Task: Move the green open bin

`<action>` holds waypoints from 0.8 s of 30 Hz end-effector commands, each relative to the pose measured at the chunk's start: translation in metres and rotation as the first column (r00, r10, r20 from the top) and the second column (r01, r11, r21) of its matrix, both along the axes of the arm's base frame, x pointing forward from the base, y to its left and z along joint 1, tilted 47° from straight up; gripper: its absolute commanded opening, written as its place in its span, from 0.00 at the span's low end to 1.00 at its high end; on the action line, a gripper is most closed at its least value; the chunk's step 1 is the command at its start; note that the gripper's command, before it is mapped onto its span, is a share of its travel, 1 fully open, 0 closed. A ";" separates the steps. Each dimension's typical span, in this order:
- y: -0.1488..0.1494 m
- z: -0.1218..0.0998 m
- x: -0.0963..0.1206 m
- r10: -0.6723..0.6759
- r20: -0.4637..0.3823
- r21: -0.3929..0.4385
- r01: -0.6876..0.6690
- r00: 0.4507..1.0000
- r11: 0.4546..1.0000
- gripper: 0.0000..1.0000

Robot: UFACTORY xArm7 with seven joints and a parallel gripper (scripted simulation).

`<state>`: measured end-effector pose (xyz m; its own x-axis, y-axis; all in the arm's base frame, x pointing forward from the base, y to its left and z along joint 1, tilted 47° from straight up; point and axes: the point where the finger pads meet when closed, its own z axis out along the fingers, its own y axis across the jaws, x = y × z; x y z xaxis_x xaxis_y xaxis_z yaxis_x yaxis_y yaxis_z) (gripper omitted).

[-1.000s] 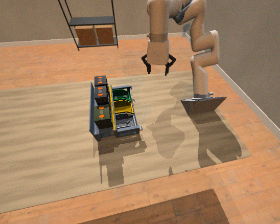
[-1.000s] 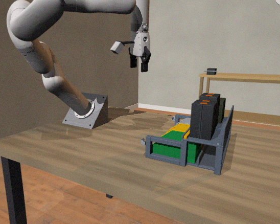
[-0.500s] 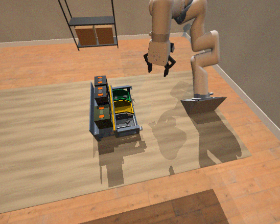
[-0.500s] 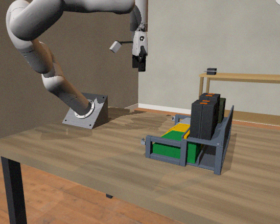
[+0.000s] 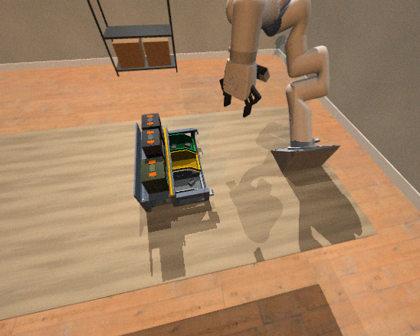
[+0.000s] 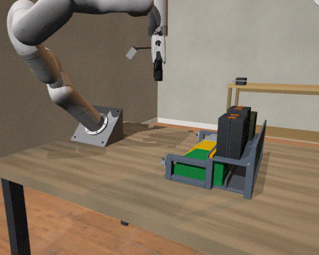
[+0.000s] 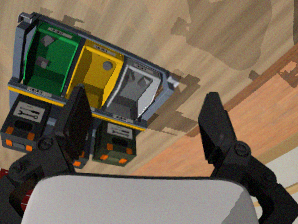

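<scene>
The green open bin (image 5: pixel 181 138) (image 6: pixel 190 172) (image 7: pixel 61 56) sits in the low shelf (image 5: pixel 191 197) (image 6: pixel 209 176) (image 7: pixel 20 50), at one end of the row. Small grey parts lie in it. The yellow bin (image 5: pixel 183 163) (image 6: pixel 205 144) (image 7: pixel 86 71) is beside it, and the grey bin (image 5: pixel 182 183) (image 7: pixel 129 92) is at the other end. Their open fronts face the arm's base side. My gripper (image 5: pixel 237 110) (image 6: pixel 158 80) (image 7: pixel 145 103) is open and empty, high above the table and off to the base side of the shelf. It touches no bin.
Dark tool cases (image 5: pixel 153 170) (image 6: pixel 231 135) (image 7: pixel 114 145) stand on the shelf's upper deck behind the bins. A yellow rail (image 5: pixel 168 161) runs between cases and bins. A low bar crosses the shelf front. The arm's wedge-shaped base (image 5: pixel 306 159) (image 6: pixel 114 122) stands on the table (image 5: pixel 82 215) (image 6: pixel 120 174).
</scene>
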<state>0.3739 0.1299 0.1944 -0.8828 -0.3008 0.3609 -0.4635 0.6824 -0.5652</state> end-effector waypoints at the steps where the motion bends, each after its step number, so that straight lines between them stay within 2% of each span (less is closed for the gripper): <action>1: 0.002 0.001 0.000 0.002 0.004 0.002 -0.002 1.000 1.000 1.00; 2: 0.002 0.001 0.000 0.002 0.004 0.002 -0.002 1.000 1.000 1.00; 7: 0.002 0.001 0.000 -0.164 0.191 -0.040 0.174 0.968 0.984 1.00; 19: 0.002 0.001 0.000 -0.164 0.191 -0.040 0.174 0.968 0.984 1.00; 24: 0.002 0.001 0.000 -0.308 0.375 -0.047 0.350 0.874 0.936 1.00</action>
